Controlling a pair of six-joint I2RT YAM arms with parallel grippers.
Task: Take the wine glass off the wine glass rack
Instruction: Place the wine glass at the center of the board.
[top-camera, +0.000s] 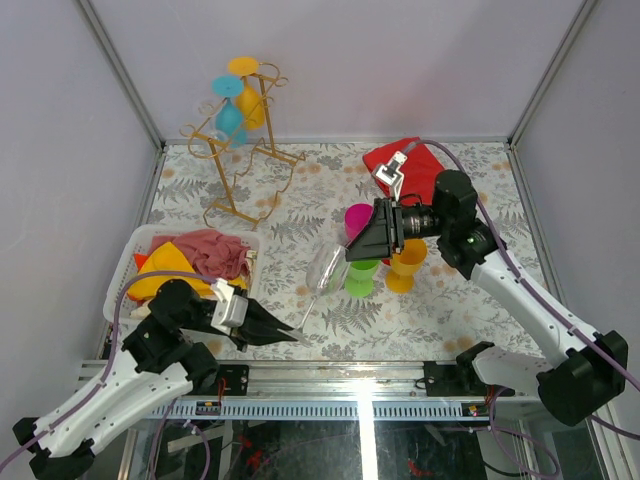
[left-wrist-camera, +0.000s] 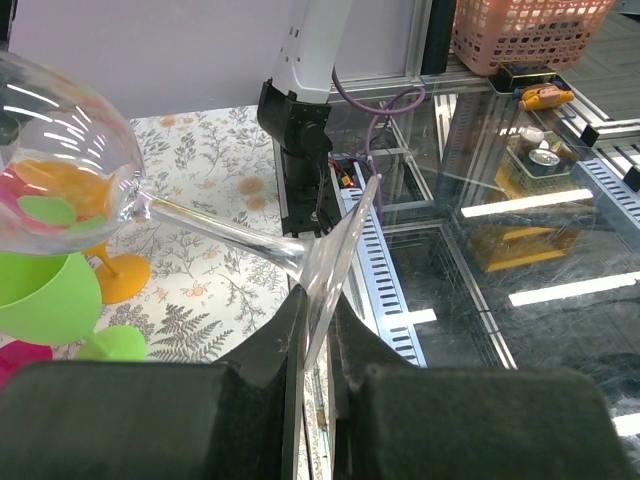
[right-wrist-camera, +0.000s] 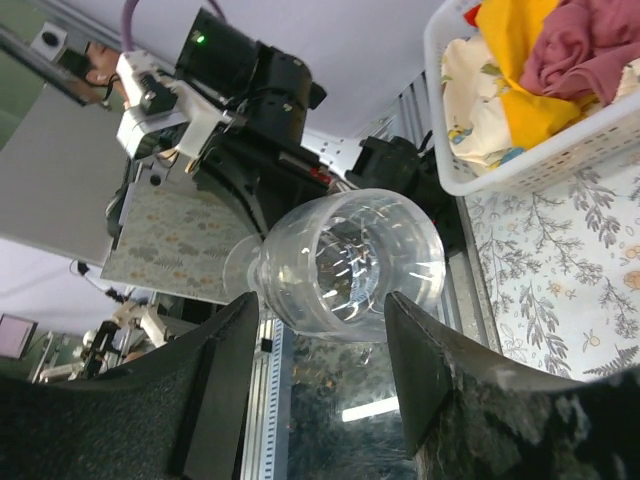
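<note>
A white basket (top-camera: 125, 270) of cloths sits at 8 o'clock. The wine glass rack (top-camera: 245, 150) stands at 11. Left jaws clamp the wine glass (top-camera: 325, 268) by its foot at 6, clear of the rack. Right jaws stand part open just short of its bowl, with the green cup (top-camera: 362, 278) and orange cup (top-camera: 407, 265) close beside.

Wine glass rack (top-camera: 245, 160) rear left on bench (top-camera: 450, 300); basket (top-camera: 122, 275) front left; wine glass (top-camera: 325, 268) centre; goblets (top-camera: 362, 278) just right; cloth (top-camera: 410, 160) rear right.
</note>
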